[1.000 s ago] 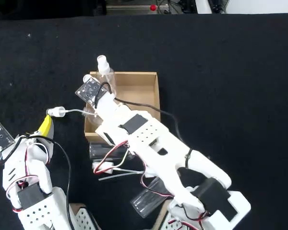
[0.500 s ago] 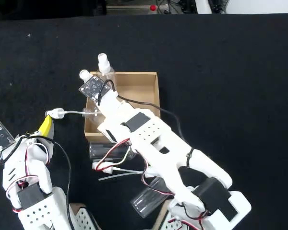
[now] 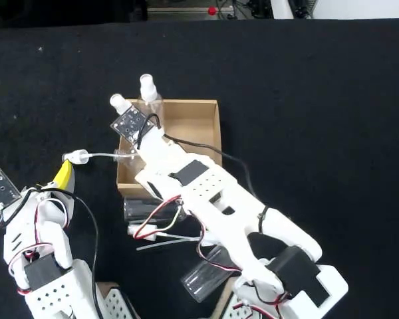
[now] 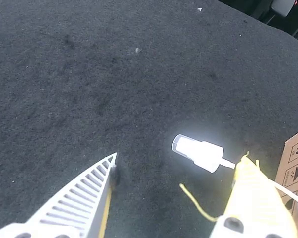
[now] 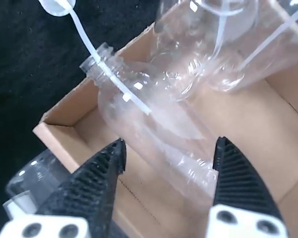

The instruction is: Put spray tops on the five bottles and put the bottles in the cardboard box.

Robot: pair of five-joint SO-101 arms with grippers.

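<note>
Cardboard box: one.
Bottles: five in all. Two capped bottles in the box's far left corner, one uncapped bottle leaning inside, two lying bottles outside its near wall.
Loose spray tops: two, one left of the box, one by its near wall.

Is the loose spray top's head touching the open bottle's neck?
Apart. In the high view the head lies on the mat outside the box, with bare tube between it and the neck of the bottle.

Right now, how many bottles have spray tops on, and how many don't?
Bottles with spray tops on: 2
Bottles without tops: 3
Total: 5 bottles
</note>
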